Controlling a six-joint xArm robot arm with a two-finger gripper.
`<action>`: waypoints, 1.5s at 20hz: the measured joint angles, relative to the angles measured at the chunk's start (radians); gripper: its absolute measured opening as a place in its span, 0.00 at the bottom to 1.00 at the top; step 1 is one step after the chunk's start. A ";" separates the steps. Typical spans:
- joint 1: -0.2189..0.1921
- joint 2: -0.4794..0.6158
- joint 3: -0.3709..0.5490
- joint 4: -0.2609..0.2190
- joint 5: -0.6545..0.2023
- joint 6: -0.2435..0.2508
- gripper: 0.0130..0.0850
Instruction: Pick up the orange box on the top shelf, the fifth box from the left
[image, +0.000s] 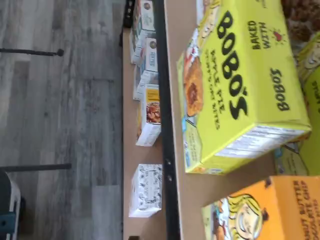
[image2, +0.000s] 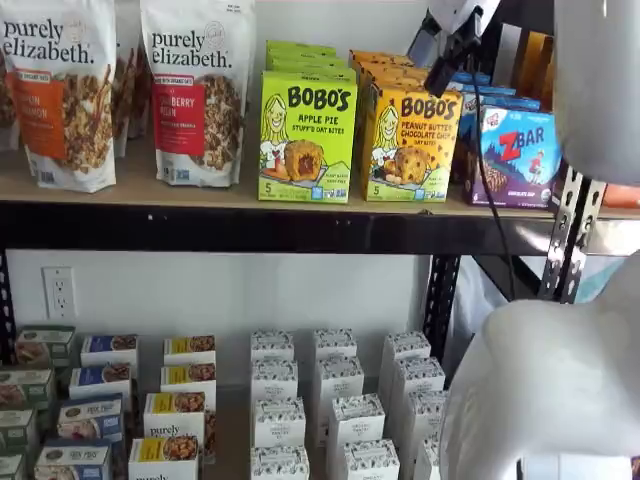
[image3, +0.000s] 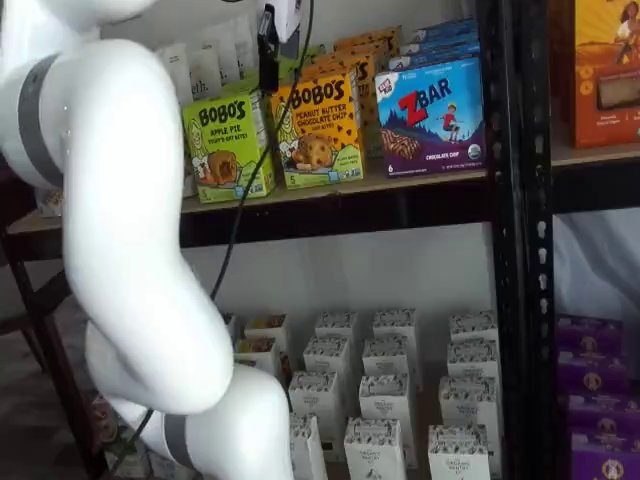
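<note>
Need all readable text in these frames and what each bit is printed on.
"purely elizabeth." – two granola bags, top shelf
"BOBO'S APPLE PIE STUFF'D OAT BITES" – lime-green box
"BAKED WITH", "BOBO'S" – that box's top side, wrist view
"BOBO'S PEANUT BUTTER CHOCOLATE CHIP" – orange box
"ZBAR", "CHOCOLATE CHIP" – blue-purple box
"purely" – small box on the lower shelf
Small white boxes, purple boxes: print too small to read.

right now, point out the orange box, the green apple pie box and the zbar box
orange box (image2: 412, 145): a shelf view, middle of its front face
green apple pie box (image2: 306, 138): a shelf view, front face
zbar box (image3: 432, 115): a shelf view, front face by the logo
</note>
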 joint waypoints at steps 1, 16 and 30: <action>-0.003 0.007 -0.007 -0.001 -0.003 -0.003 1.00; 0.047 0.116 -0.118 -0.128 -0.068 0.000 1.00; 0.083 0.217 -0.219 -0.164 0.044 0.029 1.00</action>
